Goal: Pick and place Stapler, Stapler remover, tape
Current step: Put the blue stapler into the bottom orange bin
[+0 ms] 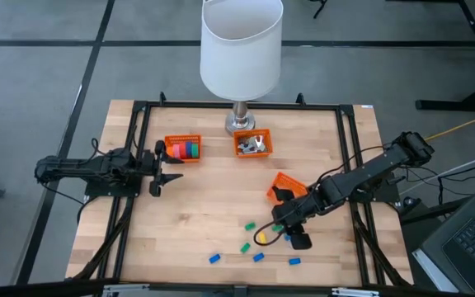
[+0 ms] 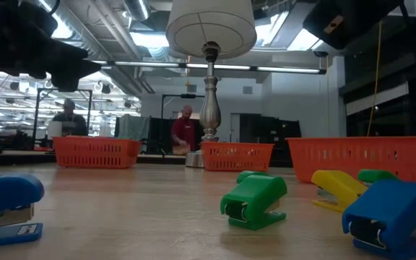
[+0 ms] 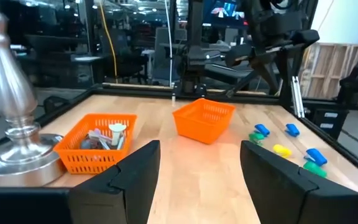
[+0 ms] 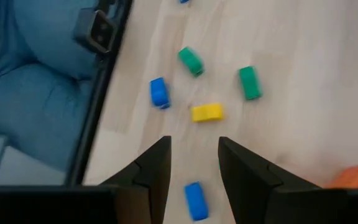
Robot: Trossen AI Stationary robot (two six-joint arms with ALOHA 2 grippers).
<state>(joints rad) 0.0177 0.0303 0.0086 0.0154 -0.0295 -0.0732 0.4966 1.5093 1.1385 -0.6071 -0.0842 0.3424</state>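
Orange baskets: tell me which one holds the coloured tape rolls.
The leftmost basket in the high view: bright tape rolls fill it. The middle basket holds silvery pieces; the right basket shows no rolls.

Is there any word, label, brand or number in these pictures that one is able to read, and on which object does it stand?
No text can be read in any view.
White label on the blue stapler, low view: print too blurred to read.
Bright screen in the room, left wrist view: too blurred to read.
Orange baskets, lamp: no lettering shows.
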